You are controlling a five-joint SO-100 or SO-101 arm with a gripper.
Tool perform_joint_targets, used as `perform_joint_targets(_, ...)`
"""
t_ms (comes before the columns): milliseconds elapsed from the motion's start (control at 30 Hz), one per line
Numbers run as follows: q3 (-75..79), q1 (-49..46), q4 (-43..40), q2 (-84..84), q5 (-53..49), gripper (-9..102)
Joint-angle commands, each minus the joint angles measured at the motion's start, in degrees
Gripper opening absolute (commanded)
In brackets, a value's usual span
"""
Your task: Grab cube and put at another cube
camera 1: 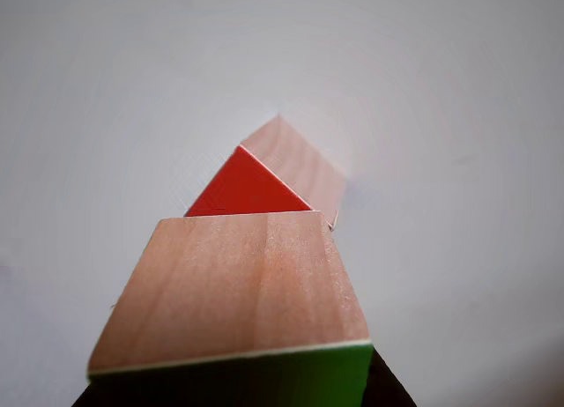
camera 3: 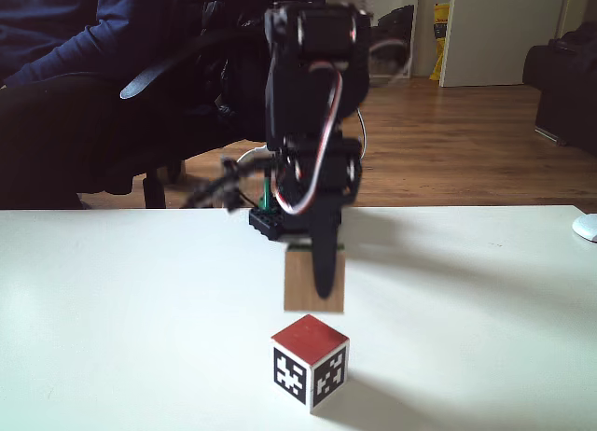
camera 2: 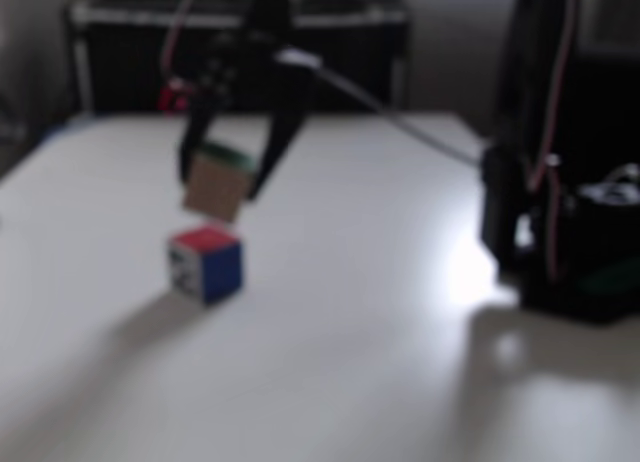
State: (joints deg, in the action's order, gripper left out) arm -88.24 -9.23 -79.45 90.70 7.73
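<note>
The cube [camera 3: 313, 280] is held clamped in the gripper [camera 3: 322, 286], clear above another cube [camera 3: 311, 361], apparently so it can be lowered onto the red face

Only unreadable black-and-white marker patterns on another cube [camera 3: 311, 361].

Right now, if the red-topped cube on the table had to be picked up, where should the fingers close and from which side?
From above, closing on two opposite side faces of the red-topped cube. It sits flat on the table with red up and flat vertical sides free. The gripper already holds the green-faced cube over it, so that must go first.
</note>
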Motion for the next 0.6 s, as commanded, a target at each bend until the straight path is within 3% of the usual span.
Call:
perform_joint_targets(0,0.6,-0.9,1.8,-0.7,-0.4,11)
perform_joint_targets(433,2.7,-1.1,2.1,-4.7,-0.1,12)
perform_joint_targets(567,2.0,-1.1,2.6,-4.8,-0.5,20)
